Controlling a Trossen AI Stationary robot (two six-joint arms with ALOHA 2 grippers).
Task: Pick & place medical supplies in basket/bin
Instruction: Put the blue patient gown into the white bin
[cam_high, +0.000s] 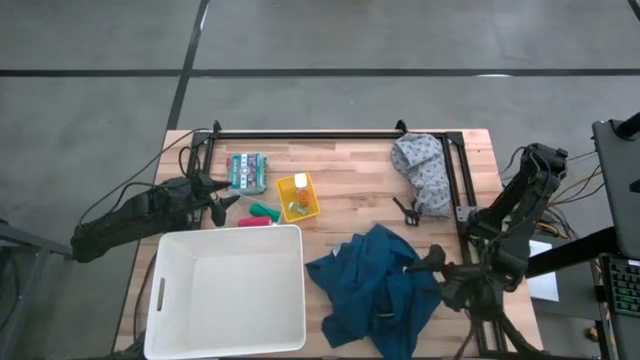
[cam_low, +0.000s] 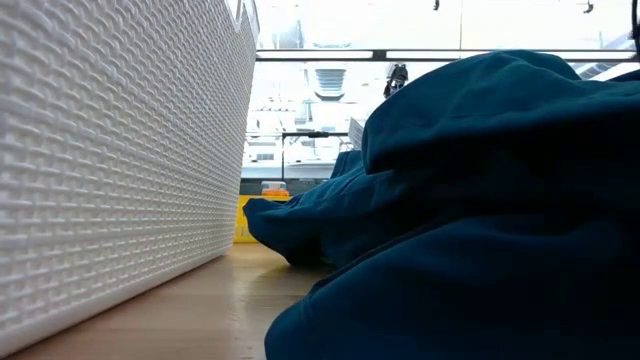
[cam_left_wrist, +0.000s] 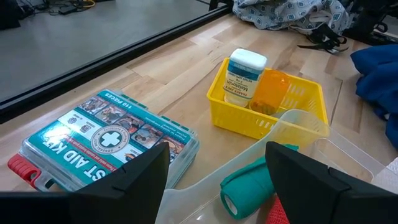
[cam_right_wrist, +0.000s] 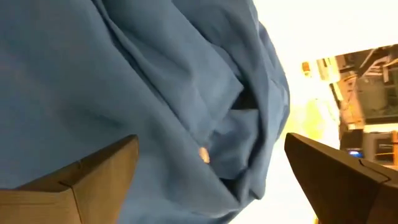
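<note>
The blue garment (cam_high: 375, 285) lies crumpled on the table's near right part and covers the left and middle of the right wrist view (cam_right_wrist: 155, 93). My right gripper (cam_high: 420, 264) is open at its right edge, fingers (cam_right_wrist: 93, 180) wide over the folds. The white tub (cam_high: 228, 290) stands at the near left. My left gripper (cam_high: 222, 197) is open just beyond the tub's far rim, with a green roll (cam_left_wrist: 249, 183) in a clear tray ahead between its fingers. A white bottle (cam_left_wrist: 244, 76) and an orange one (cam_left_wrist: 272, 90) stand in a small yellow basket (cam_high: 298, 196). The grey speckled cloth (cam_high: 425, 170) lies at the far right. My right gripper is open right at the blue garment's folds (cam_right_wrist: 205, 155); I cannot tell whether its fingers touch the cloth.
A first aid kit box (cam_high: 246, 172) lies by the left gripper, far of it. A red item (cam_high: 255, 222) sits next to the green roll. A black metal frame (cam_high: 300, 133) runs along the far and right table edges. Bare wood shows between yellow basket and grey cloth.
</note>
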